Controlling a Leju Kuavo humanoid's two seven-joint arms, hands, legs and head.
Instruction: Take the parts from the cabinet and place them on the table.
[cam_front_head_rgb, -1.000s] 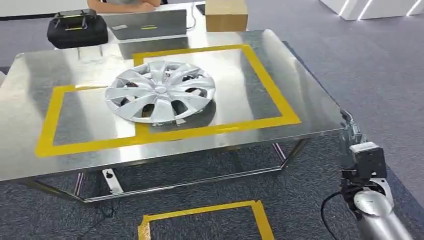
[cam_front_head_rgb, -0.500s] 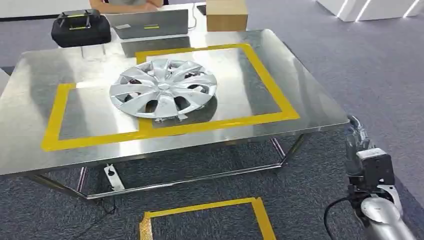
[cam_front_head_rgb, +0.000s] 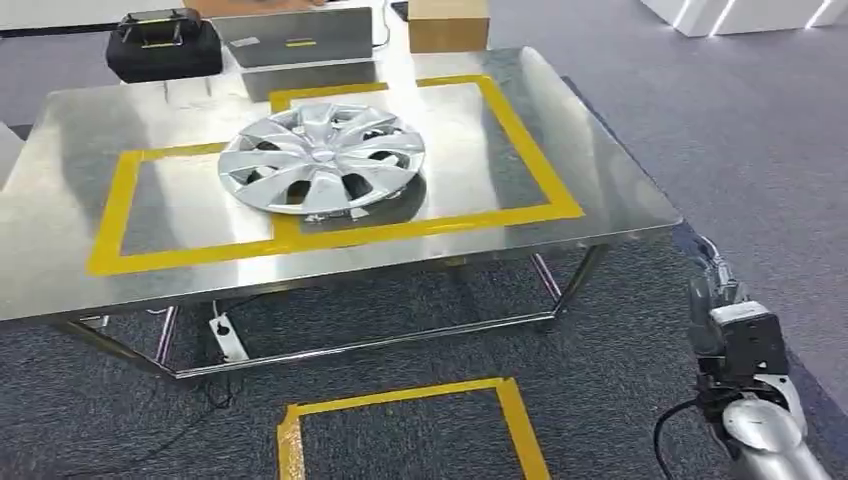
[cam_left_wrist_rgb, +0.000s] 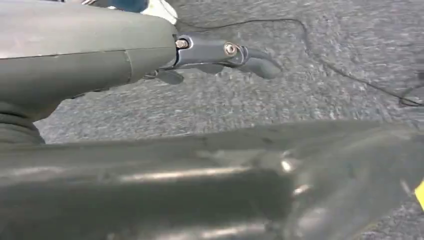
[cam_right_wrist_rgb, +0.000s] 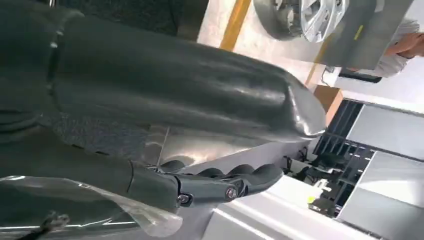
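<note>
A silver wheel cover (cam_front_head_rgb: 320, 160) lies flat on the steel table (cam_front_head_rgb: 620, 190), inside the yellow tape outline (cam_front_head_rgb: 530, 140). It also appears in the right wrist view as the wheel cover (cam_right_wrist_rgb: 305, 17). My right hand (cam_front_head_rgb: 712, 285) hangs low beside the table's right front corner, below its edge, and holds nothing. Close up, the right hand (cam_right_wrist_rgb: 220, 182) has its fingers stretched out and apart from the thick thumb. My left hand (cam_left_wrist_rgb: 225, 55) hangs over the grey carpet with fingers extended and nothing in them.
A black case (cam_front_head_rgb: 165, 45), a grey laptop-like panel (cam_front_head_rgb: 300, 40) and a cardboard box (cam_front_head_rgb: 447, 22) stand along the table's far edge. A yellow tape square (cam_front_head_rgb: 410, 430) marks the carpet in front. A person (cam_right_wrist_rgb: 405, 42) stands beyond the table.
The whole picture has shifted, so the camera moved: the table sits a little higher and farther in view. The wheel cover stays put on the table. My right arm still hangs.
</note>
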